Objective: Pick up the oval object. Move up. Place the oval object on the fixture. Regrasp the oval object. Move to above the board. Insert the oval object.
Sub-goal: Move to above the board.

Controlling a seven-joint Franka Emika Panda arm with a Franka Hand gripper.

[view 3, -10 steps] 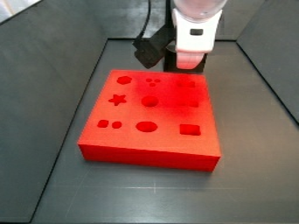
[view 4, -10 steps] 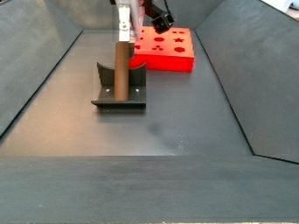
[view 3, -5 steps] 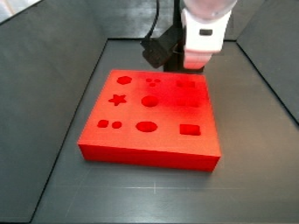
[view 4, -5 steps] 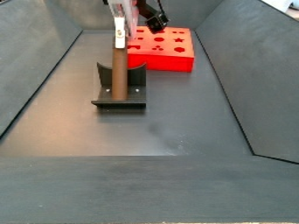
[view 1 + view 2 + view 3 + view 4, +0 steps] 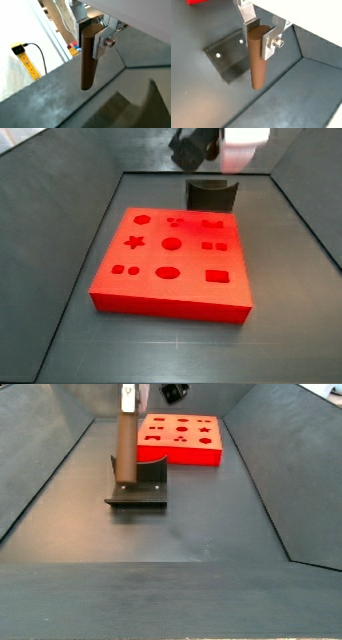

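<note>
Brown, matte and rod-shaped, the oval object (image 5: 256, 59) hangs upright from the gripper (image 5: 261, 31), its upper end clamped between the two flat silver fingers (image 5: 271, 43) and its rounded lower end free in the air. Both wrist views show the plates closed narrowly on the peg, one fastened with a round screw. In a side view the peg (image 5: 124, 446) hangs over the fixture (image 5: 138, 484), reaching down in front of its upright part; whether it touches cannot be told. The fixture is a dark, nearly black bracket on a flat base plate with screw heads, seen from above in a wrist view (image 5: 228, 56). It stands on the dark grey floor (image 5: 201, 524) of a bin with sloping walls, near the far edge of the board (image 5: 171, 258). The board is a flat, bright red rectangular block whose recesses, a star, circles, an oval, squares and small dots, all show empty in that side view.
</note>
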